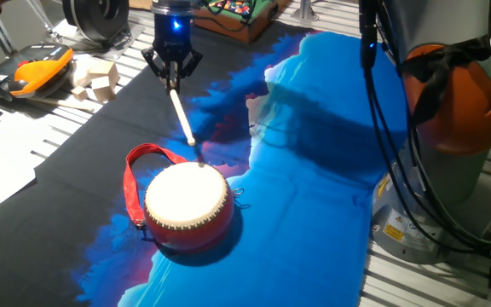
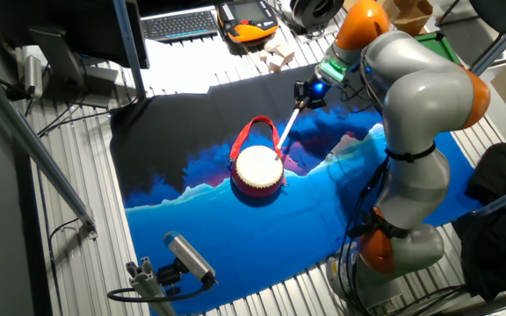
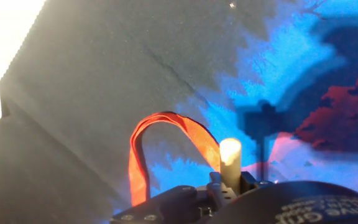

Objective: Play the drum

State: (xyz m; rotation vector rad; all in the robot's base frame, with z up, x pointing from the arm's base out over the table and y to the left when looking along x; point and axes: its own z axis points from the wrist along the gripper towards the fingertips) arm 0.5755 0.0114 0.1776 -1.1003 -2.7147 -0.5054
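Note:
The drum (image 1: 187, 203) has a red body, a cream-white studded head and a red strap loop (image 1: 135, 175); it stands on the blue and black cloth. It also shows in the other fixed view (image 2: 259, 168). My gripper (image 1: 172, 72) is shut on a thin white stick (image 1: 183, 118) that slants down from it. The stick's tip is at the far rim of the drum head. In the hand view the stick's end (image 3: 230, 159) and the strap loop (image 3: 160, 146) show; the drum head is hidden there.
A blue and black printed cloth (image 1: 314, 153) covers the table. Wooden blocks (image 1: 94, 77) and an orange and black device (image 1: 28, 70) lie at the far left. A box of coloured balls (image 1: 241, 12) stands behind. The robot's base and cables (image 1: 433, 145) are at the right.

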